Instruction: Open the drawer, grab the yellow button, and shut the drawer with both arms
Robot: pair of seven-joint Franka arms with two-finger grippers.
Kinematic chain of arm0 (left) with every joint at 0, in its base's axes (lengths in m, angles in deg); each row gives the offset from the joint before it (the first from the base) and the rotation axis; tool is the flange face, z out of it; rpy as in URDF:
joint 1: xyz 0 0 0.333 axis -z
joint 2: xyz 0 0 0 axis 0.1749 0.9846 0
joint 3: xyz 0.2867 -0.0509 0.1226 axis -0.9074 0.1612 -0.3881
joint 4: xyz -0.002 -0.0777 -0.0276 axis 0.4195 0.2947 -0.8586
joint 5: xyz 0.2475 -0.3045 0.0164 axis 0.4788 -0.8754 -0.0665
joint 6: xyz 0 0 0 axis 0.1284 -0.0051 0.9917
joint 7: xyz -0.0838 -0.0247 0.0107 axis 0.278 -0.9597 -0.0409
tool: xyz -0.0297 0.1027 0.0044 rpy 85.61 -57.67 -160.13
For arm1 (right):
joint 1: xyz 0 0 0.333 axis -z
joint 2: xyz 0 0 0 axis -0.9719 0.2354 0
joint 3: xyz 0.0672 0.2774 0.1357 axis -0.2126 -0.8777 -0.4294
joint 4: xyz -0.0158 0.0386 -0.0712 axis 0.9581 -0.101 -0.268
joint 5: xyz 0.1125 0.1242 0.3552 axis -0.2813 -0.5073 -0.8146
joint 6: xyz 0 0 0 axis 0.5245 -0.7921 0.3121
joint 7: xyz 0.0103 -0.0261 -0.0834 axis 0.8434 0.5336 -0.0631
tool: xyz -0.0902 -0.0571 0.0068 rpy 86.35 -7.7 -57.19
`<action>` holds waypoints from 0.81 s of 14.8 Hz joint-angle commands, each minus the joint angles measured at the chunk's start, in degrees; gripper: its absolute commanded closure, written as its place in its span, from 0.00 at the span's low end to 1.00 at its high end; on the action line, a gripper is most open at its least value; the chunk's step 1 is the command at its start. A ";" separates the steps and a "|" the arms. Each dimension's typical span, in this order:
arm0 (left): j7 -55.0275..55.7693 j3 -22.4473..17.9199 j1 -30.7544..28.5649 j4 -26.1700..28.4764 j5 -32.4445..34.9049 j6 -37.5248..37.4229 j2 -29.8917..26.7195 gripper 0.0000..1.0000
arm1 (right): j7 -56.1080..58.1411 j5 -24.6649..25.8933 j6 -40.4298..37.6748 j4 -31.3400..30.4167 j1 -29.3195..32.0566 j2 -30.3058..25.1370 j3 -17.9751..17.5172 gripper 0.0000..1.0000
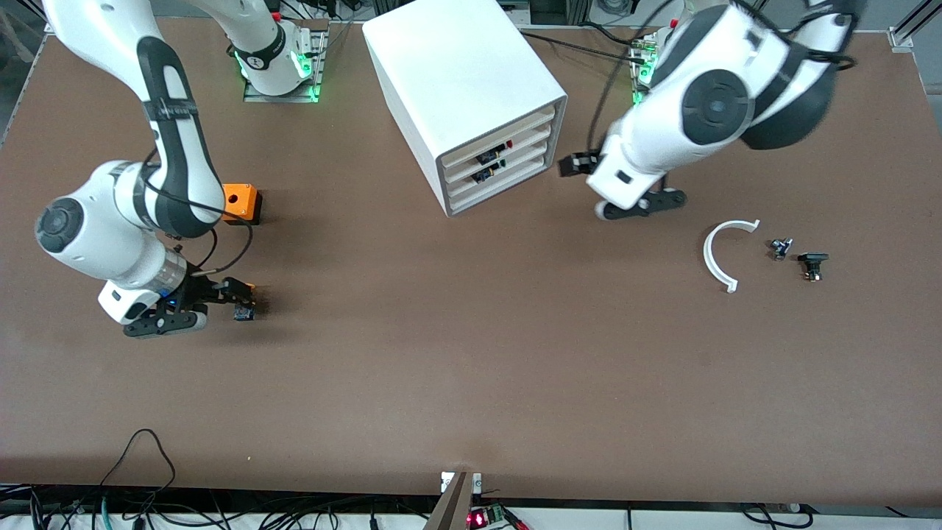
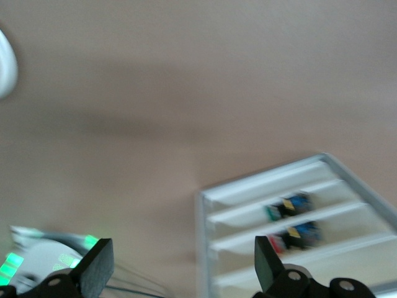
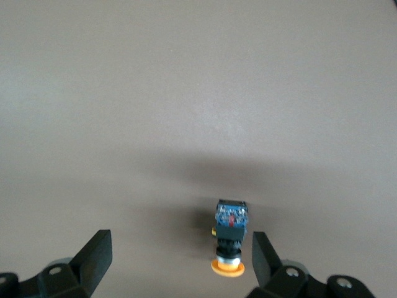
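The button (image 3: 229,239) lies on the table (image 1: 471,368) below the right gripper's (image 1: 239,302) released fingers (about seven o'clock from the cabinet (image 1: 471,103)), while the left gripper (image 1: 578,165) moves spread away from the drawers (image 1: 500,165).

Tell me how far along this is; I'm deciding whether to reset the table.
Nearly finished, it seems. The button lies on the table below the open right gripper fingers, at the right arm's end. The cabinet drawers look pushed in. The open left gripper moves away from the cabinet's front. Only pulling the arms away seems left.
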 commanded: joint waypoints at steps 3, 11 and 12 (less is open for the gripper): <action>-22.32 0.56 -7.82 -4.61 5.25 -4.29 -0.57 0.00 | -3.96 7.42 -5.03 -1.06 -0.52 -6.22 0.01 0.00; -44.61 -30.27 5.43 0.09 0.69 5.42 -10.12 0.00 | -13.98 16.49 -19.87 -1.06 13.42 -19.84 -16.92 0.00; -44.61 -32.81 6.74 2.91 0.51 8.24 -12.67 0.00 | -15.21 16.49 -21.80 -1.06 15.54 -21.33 -19.13 0.00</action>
